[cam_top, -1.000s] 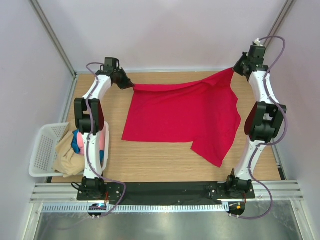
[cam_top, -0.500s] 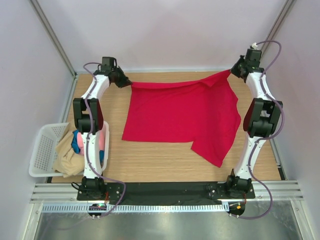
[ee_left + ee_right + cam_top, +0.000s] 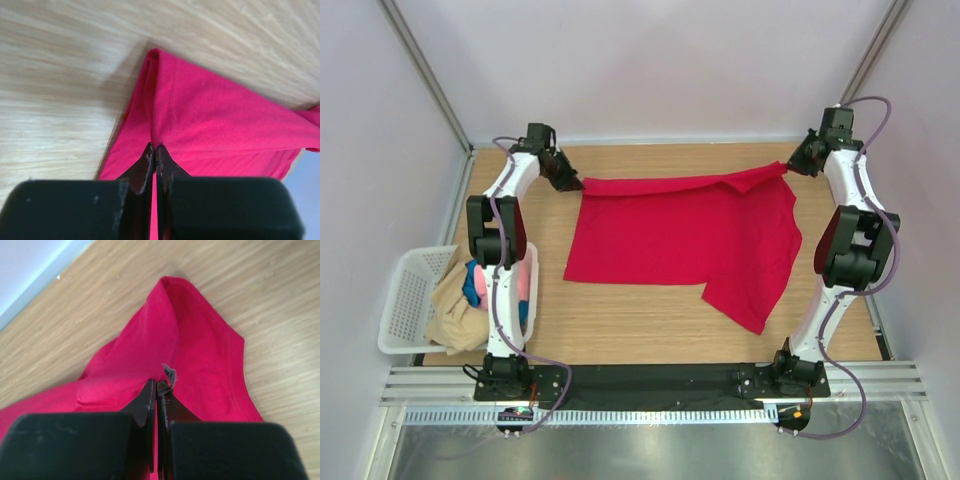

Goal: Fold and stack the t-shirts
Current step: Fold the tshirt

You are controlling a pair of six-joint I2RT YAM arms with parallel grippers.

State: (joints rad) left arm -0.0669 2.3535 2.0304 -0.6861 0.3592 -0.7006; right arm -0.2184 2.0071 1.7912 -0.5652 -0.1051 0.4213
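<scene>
A bright red t-shirt (image 3: 685,235) lies spread across the middle of the table, one short sleeve reaching toward the near right. My left gripper (image 3: 576,184) is shut on its far left corner, the cloth (image 3: 210,120) pinched between the tips (image 3: 155,150). My right gripper (image 3: 790,168) is shut on the far right corner, where the red cloth (image 3: 165,340) rises in a fold and a small grey tag (image 3: 170,373) sticks out at the tips (image 3: 157,386). Beige, blue and pink t-shirts (image 3: 470,295) sit bunched in a basket at the left.
A white mesh basket (image 3: 405,300) stands at the table's left edge beside the left arm. Walls enclose the table at the back and both sides. Bare wood (image 3: 620,325) shows between the shirt and the arm bases.
Both grippers have come down and moved toward the near edge with the shirt's corners. The raised far edge of the red shirt now lies lower and flatter on the table.
</scene>
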